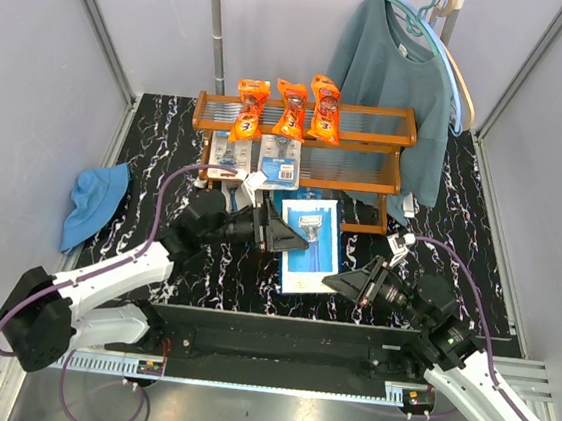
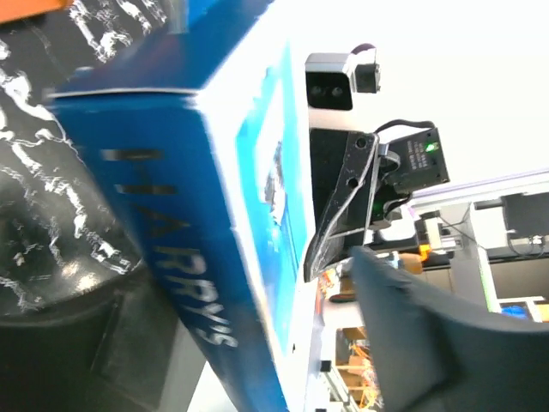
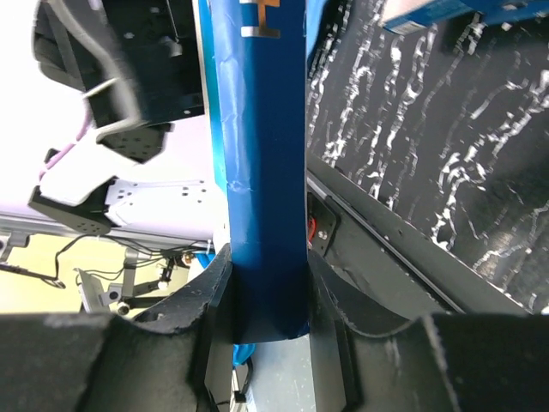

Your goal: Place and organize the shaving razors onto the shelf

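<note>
A flat blue and white razor box is held on edge above the table, in front of the shelf. My right gripper is shut on its near right corner; in the right wrist view both pads clamp the blue box at the gripper. My left gripper is open at the box's left edge; in the left wrist view the box lies between the spread fingers of the gripper, with a gap to the right finger. Three orange bags stand on the top tier. Two blister cards sit on the middle tier.
A blue cloth lies on the table at the left. A teal sweater hangs from the metal rail behind and over the shelf's right end. Another blue box edge shows at the lowest tier.
</note>
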Controlling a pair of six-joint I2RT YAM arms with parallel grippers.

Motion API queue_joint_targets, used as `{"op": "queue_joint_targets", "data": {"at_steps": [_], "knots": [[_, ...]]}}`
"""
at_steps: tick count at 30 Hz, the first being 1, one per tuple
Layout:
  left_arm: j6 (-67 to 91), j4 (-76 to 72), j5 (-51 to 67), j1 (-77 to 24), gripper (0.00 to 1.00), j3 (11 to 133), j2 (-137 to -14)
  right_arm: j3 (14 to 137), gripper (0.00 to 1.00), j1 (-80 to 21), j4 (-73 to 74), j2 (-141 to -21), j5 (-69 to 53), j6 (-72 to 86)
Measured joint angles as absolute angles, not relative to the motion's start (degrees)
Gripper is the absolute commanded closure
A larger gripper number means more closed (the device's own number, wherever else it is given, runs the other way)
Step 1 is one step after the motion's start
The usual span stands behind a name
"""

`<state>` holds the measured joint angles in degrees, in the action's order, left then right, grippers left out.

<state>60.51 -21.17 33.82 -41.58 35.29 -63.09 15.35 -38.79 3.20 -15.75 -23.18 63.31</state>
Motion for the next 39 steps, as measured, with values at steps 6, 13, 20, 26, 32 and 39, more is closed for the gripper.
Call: {"op": "queue_joint_targets", "data": {"at_steps": [6,13,20,26,32,39], "knots": [[52.25,-5.91,28.53,-41.65,0.01,39.64,-60.34,14.63,0.88,-38.79,5.28,-15.77,-23.11,63.33],[43.81,20.14,7.53,-41.74,0.01,49.28,-56.95,14.63,0.92,-38.79,7.77,-16.71,-22.79,63.33],[43.07,43.44,-20.75,-41.67,0.01,54.52,-51.24,14.68,0.95,-38.79,14.63,-17.98,-19.31,63.31],[41.95,51.81,-30.5,-41.67,0.01,54.81,-47.22,15.27,0.96,-38.79,20.08,-21.06,-15.22,63.22],[41.56,54.0,-31.75,-41.67,0.01,54.81,-47.24,17.3,0.96,-38.79,22.13,-25.23,-11.33,62.72],[41.56,54.08,-31.66,-41.67,0.01,54.48,-47.22,19.68,0.97,-38.79,22.59,-26.35,-9.1,62.65]]}}
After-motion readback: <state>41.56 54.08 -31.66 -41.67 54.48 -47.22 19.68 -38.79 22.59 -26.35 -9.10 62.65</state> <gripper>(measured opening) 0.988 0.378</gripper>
